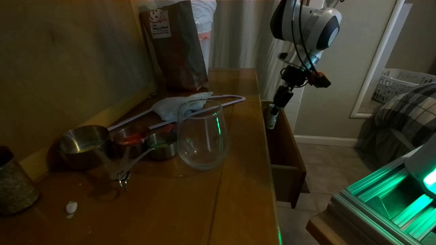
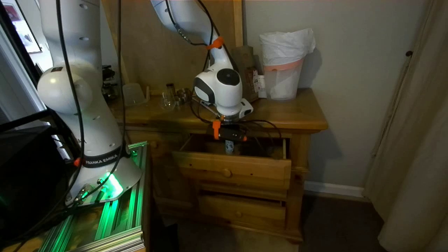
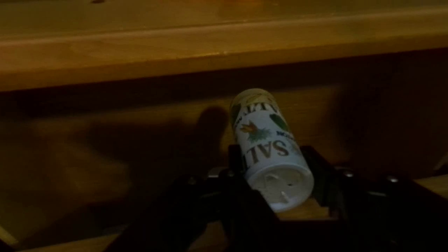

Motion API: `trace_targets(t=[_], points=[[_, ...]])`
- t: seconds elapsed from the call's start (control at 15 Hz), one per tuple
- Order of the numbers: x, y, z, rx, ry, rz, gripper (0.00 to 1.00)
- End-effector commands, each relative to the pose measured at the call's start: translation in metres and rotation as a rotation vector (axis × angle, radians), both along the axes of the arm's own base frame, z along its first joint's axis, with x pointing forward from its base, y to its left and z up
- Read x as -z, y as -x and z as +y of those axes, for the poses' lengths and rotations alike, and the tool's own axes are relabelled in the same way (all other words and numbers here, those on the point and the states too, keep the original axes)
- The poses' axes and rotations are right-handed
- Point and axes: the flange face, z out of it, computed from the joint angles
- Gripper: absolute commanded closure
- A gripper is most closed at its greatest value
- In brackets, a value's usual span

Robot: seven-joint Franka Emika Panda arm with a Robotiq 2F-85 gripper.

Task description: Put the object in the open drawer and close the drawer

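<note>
"Where is the gripper [image 1: 275,110] in an exterior view?"

"Slanting down at the open drawer [image 1: 289,139], holding a small can [image 1: 271,121]. The can is inside the far end; whether it touches the bottom there, I can't tell."

"And on top of the dresser [image 1: 247,190]?"

"A clear glass [image 1: 203,146] stands upright, just beside three metal cups [image 1: 137,149]. Farther back stands a brown paper bag [image 1: 177,51], and a jar [image 1: 16,187] is at the left edge."

"Off to the right?"

"A white basket [image 1: 391,85], near a checked cloth [image 1: 414,109]."
</note>
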Motion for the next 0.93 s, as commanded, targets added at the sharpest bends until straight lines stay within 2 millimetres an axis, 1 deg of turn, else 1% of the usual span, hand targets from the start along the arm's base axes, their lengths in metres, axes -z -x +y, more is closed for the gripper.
trace_targets(t=[0.0, 0.13, 0.33, 0.87], points=[[0.029, -0.01, 0.0, -0.009, 0.005, -0.007, 0.8], [0.042, -0.012, 0.001, -0.017, 0.008, 0.002, 0.8], [0.057, -0.015, 0.002, -0.019, 0.01, 0.007, 0.8], [0.082, -0.022, 0.004, -0.026, 0.02, 0.018, 0.8]])
